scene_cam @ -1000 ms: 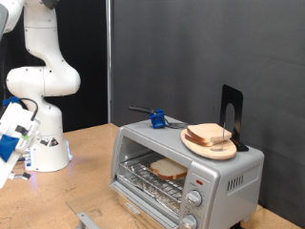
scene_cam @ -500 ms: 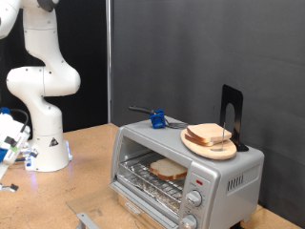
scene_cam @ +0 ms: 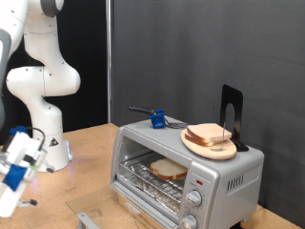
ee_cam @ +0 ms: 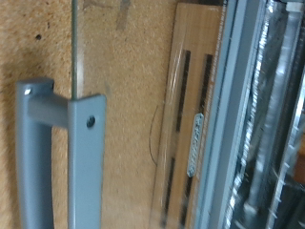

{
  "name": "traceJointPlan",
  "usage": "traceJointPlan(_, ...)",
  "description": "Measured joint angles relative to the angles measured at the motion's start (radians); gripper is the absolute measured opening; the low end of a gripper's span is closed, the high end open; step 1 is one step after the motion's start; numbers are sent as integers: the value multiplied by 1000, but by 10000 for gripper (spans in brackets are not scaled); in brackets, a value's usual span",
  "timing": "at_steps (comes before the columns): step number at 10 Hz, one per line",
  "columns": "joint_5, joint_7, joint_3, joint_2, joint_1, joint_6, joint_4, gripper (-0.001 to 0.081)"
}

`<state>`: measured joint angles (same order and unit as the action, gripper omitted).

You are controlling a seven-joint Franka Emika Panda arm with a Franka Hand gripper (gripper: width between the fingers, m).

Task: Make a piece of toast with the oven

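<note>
The silver-grey oven [scene_cam: 229,176] stands at the exterior view's lower right. Its glass door hangs open, with the grey handle [scene_cam: 88,220] near the bottom edge. A slice of toast [scene_cam: 169,170] lies on the wire rack inside. My gripper [scene_cam: 10,191] is blurred at the exterior view's far left, low down and well apart from the oven. Nothing shows between its fingers. The wrist view shows no fingers, only the door handle [ee_cam: 48,162] close up, the glass door [ee_cam: 124,86] and the edge of the oven's inside [ee_cam: 272,114].
A round wooden plate [scene_cam: 195,145] with bread on it sits on the oven's top, next to a black upright stand [scene_cam: 232,113] and a black-handled utensil [scene_cam: 157,119]. Knobs [scene_cam: 193,198] and a red light [scene_cam: 198,180] are on the oven's front. The arm's white base [scene_cam: 50,148] stands at left.
My gripper has moved down and a little to the right at the exterior view's left edge. The oven, toast and plate have not moved.
</note>
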<state>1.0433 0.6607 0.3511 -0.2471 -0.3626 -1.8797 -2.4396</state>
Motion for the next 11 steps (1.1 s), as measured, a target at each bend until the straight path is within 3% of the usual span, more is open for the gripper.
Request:
traceJointPlan(5,88,45,-95,-102,35,-97,-6,808)
traceJointPlan(9,138,83,-174,-111,57,-81,-6,808)
traceJointPlan(11,136,79,-182,-94,55,-15,-7,808)
